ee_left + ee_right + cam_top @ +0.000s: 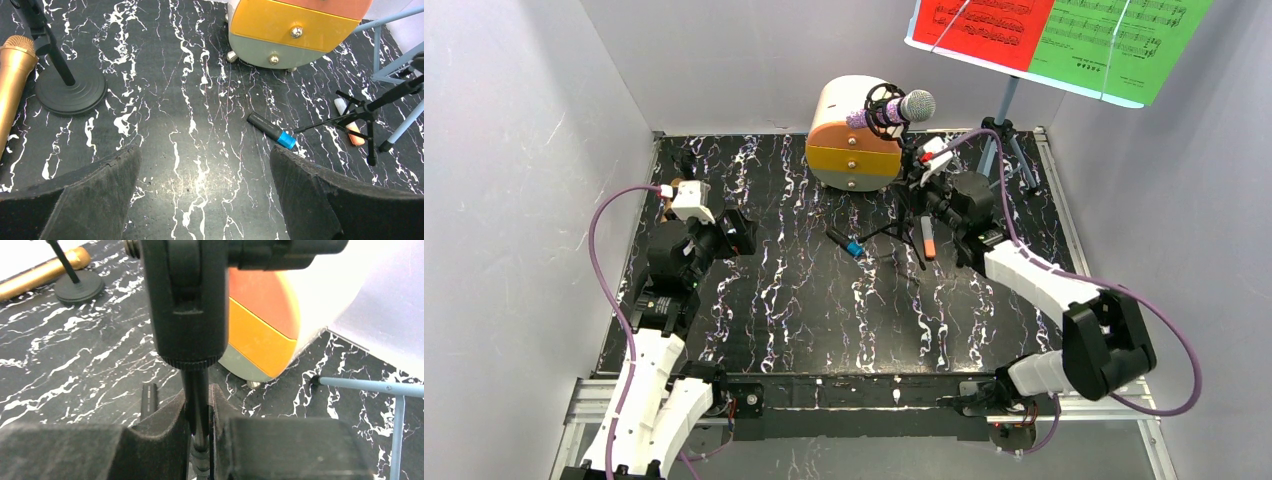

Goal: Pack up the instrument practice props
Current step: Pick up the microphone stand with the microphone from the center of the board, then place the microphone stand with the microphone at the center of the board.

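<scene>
Right end effector [198,407] clenches black mic tripod [195,382] stem, legs hidden; left end effector [204,154] spread wide.

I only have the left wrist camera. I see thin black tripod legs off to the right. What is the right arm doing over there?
Observer: The right gripper is shut on the thin shaft of that black mic tripod, just below its thick collar.
Operator: Is anything mounted on top of it?
Observer: Yes, the silver-headed purple microphone sits in the mount at the top, head pointing right.
Operator: Where are the music sheets?
Observer: The red sheet and the green sheet lie side by side on the pale-blue stand at the back right corner.
</scene>
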### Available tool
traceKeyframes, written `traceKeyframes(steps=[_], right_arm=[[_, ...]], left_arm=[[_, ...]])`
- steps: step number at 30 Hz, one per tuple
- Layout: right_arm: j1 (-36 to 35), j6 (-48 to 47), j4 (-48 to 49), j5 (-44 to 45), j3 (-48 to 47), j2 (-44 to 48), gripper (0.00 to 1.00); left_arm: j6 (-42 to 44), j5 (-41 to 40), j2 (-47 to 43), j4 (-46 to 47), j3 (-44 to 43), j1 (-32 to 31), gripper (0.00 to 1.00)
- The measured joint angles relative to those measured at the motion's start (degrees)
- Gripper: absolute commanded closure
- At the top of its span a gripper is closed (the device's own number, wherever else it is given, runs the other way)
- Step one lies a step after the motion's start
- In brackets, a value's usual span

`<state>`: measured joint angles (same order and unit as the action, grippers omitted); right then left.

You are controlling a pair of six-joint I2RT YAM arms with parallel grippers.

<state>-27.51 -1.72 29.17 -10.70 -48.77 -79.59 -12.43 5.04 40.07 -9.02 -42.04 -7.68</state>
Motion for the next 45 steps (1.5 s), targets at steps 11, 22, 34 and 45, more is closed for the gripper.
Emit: traceKeyframes(steps=[11,22,34,45], right_arm=[[-12.2,-0.3,-0.5,4.4,4.3,10.4,0.99],[-31.6,-1.3,9.9,18.0,6.5,2.0,0.99],[-36.7,-0.5,31.6,34.1,5.8,-13.6,0.99],[-40.5,-2.4,36.6,41.4,2.9,-18.4,0.52]], left_arm=[[0.0,0.0,0.0,0.0,0.3,0.0,0.02],[0.0,-1.2,0.0,0.0,0.3,0.0,0.02],[0.0,-2.4,0.9,-0.1,0.3,0.0,0.02],[0.0,8.4,1.0,3.5,2.1,0.0,0.02]])
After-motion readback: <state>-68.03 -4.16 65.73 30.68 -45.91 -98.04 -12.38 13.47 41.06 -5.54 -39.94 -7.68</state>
